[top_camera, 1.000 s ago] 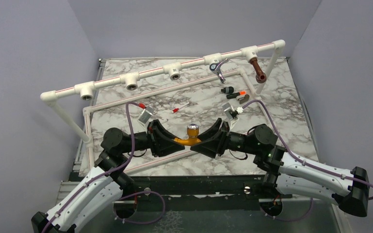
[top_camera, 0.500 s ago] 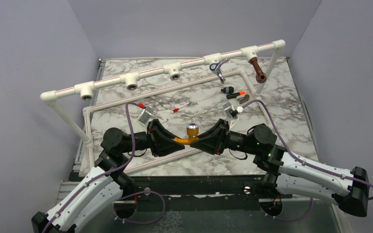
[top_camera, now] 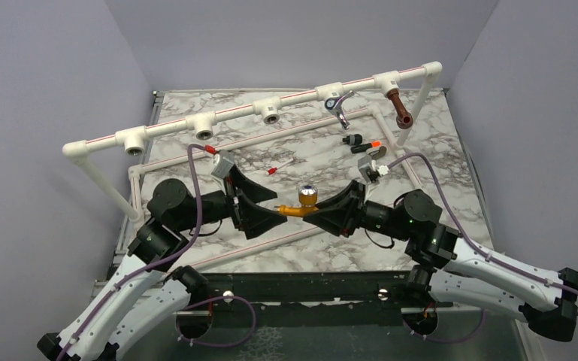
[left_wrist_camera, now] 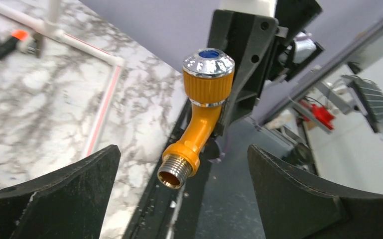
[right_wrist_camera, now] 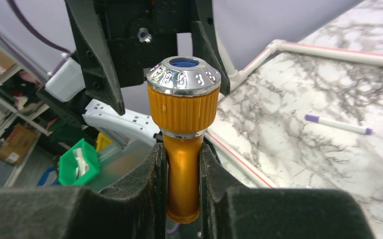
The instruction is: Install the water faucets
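Observation:
My right gripper [top_camera: 329, 209] [right_wrist_camera: 182, 149] is shut on the spout of the mustard-yellow faucet [top_camera: 301, 204] [right_wrist_camera: 183, 114]. The faucet hangs above the table with its silvery knob up. Its threaded end [left_wrist_camera: 175, 169] points at my left gripper [top_camera: 270, 204] [left_wrist_camera: 183, 152], which stands open around it without touching. On the raised white pipe rail [top_camera: 233, 111] a chrome lever faucet [top_camera: 340, 105] and a copper-brown faucet [top_camera: 400, 107] sit in tee fittings. Three tees [top_camera: 203, 128] to their left show open sockets. A black orange-tipped faucet [top_camera: 364, 144] lies on the marble.
A thin white red-tipped stick [top_camera: 279, 167] lies mid-table. A low white pipe frame [top_camera: 270, 139] runs across the marble table [top_camera: 436, 173] and down both sides. Grey walls close in on the left, back and right.
The right gripper closed on the yellow faucet. The left gripper then let go, opened wide and rose slightly. The faucet shifted slightly right and away.

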### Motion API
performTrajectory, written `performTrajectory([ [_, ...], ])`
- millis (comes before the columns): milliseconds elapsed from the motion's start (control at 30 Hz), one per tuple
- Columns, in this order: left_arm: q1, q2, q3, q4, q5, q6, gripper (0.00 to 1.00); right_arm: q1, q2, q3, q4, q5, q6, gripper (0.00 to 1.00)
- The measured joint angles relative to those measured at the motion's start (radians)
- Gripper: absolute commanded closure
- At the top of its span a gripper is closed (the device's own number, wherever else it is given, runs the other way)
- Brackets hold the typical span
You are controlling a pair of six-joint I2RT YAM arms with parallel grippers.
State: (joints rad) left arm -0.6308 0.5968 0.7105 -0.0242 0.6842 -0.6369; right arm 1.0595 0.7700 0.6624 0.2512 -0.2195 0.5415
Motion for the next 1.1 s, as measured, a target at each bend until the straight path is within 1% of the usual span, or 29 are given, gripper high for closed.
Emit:
performTrajectory([
  [67,0.0,0.021,0.095,-0.11,-0.063,0.073,0.01,0.0,-0.016,0.025,-0.047,0.033,-0.031,0.99],
  [100,0.0,0.029,0.121,-0.14,-0.08,0.087,0.01,0.0,-0.024,0.039,-0.072,0.053,-0.048,0.99],
  [167,0.0,0.052,0.19,-0.241,-0.161,0.163,0.01,0.0,-0.03,0.071,-0.126,0.097,-0.08,0.99],
  [300,0.0,0.105,0.32,-0.365,-0.298,0.244,0.01,0.0,-0.007,0.164,-0.27,0.225,-0.151,0.99],
  [467,0.0,0.167,0.446,-0.482,-0.444,0.332,0.01,0.001,0.083,0.291,-0.43,0.398,-0.232,0.99],
  [633,0.0,0.234,0.58,-0.528,-0.584,0.393,0.01,0.001,0.224,0.405,-0.534,0.524,-0.301,0.99],
  [800,0.0,0.29,0.697,-0.552,-0.723,0.453,0.01,0.0,0.365,0.499,-0.589,0.595,-0.357,0.99],
  [867,0.0,0.309,0.736,-0.557,-0.771,0.473,0.01,-0.007,0.426,0.544,-0.605,0.613,-0.377,0.99],
  [967,0.0,0.343,0.801,-0.564,-0.881,0.512,0.01,-0.029,0.503,0.597,-0.612,0.622,-0.404,0.99],
  [1100,0.0,0.386,0.863,-0.572,-1.046,0.562,0.02,-0.093,0.581,0.65,-0.62,0.624,-0.431,0.99],
])
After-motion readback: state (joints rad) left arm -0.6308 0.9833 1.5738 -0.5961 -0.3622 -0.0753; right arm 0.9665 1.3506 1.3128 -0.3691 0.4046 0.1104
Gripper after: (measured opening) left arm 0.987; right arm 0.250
